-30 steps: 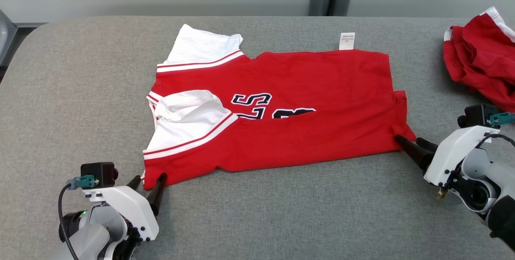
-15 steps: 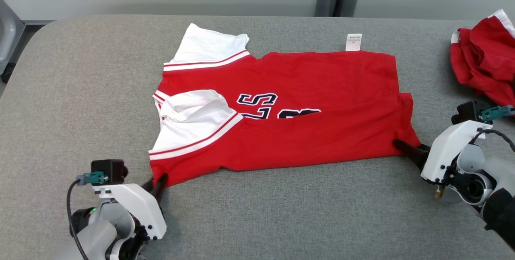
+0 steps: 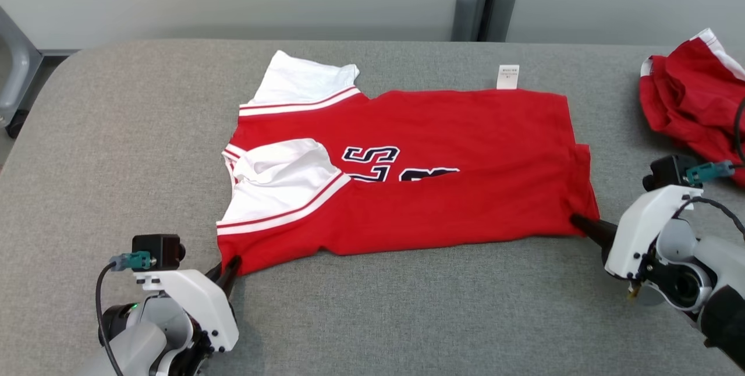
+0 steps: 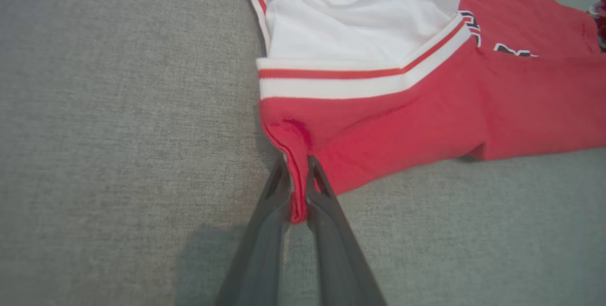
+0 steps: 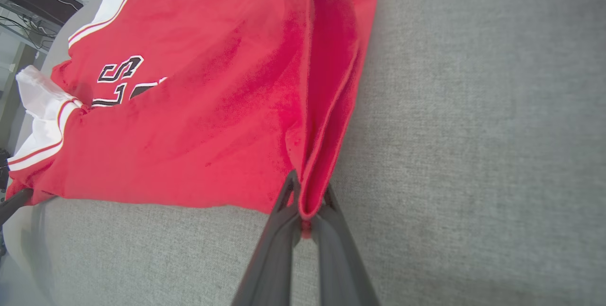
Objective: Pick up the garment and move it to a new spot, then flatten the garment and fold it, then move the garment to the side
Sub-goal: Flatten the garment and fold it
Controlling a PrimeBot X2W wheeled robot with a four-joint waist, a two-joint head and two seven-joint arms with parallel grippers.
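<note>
Pinching both near corners of the garment (image 3: pixel 465 126): left pincer (image 4: pixel 296 187) clamped on the sleeve-end corner, right pincer (image 5: pixel 303 202) clamped on the hem-end corner. It lies flat mid-table (image 3: pixel 407 312), long axis left-right, spreading away from both. Next fold probably goes forward.

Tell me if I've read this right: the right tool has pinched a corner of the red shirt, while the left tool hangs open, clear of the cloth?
No. The left tool is not open: it is shut on the other near corner of the red shirt, as the left wrist view shows. The right tool has pinched a corner, as you said.
</note>
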